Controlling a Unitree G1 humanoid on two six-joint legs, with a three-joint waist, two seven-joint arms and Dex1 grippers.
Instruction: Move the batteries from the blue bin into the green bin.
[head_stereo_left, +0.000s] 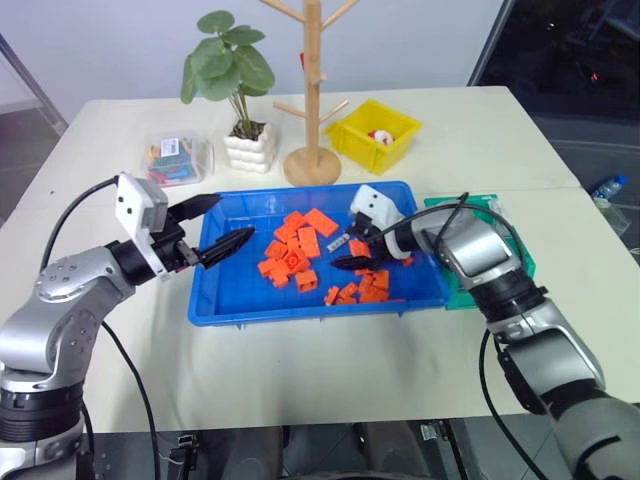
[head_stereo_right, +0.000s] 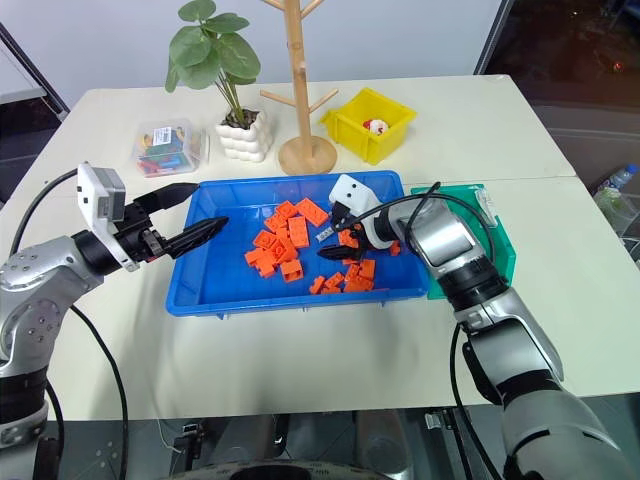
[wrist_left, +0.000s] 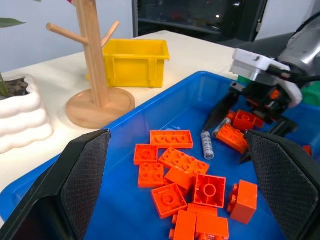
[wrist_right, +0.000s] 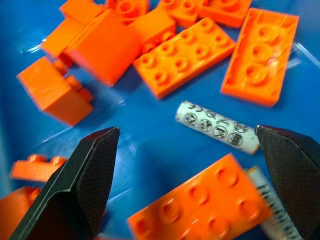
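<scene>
Blue bin (head_stereo_left: 215, 300) sits mid-table, full of orange blocks (head_stereo_left: 295, 250). One battery (wrist_right: 217, 126) lies flat on the bin floor among the blocks, just beside the right gripper (head_stereo_left: 348, 252); a second battery (wrist_right: 272, 202) pokes out from under an orange block close by. Right gripper is down inside the blue bin, angled toward the blocks, fingers spread wide either side of the first battery, not touching it, nothing held. Left gripper (head_stereo_left: 214, 224) hovers level over the left edge of the blue bin, fingers (wrist_left: 82, 175) spread, empty. Green bin (head_stereo_right: 500, 245) is just right of the blue bin, partly hidden behind the right arm. Yellow bin (head_stereo_left: 375, 133), wooden peg stand (head_stereo_left: 312, 150), potted plant (head_stereo_left: 240, 95) and clear box (head_stereo_left: 178, 158) stand behind.
</scene>
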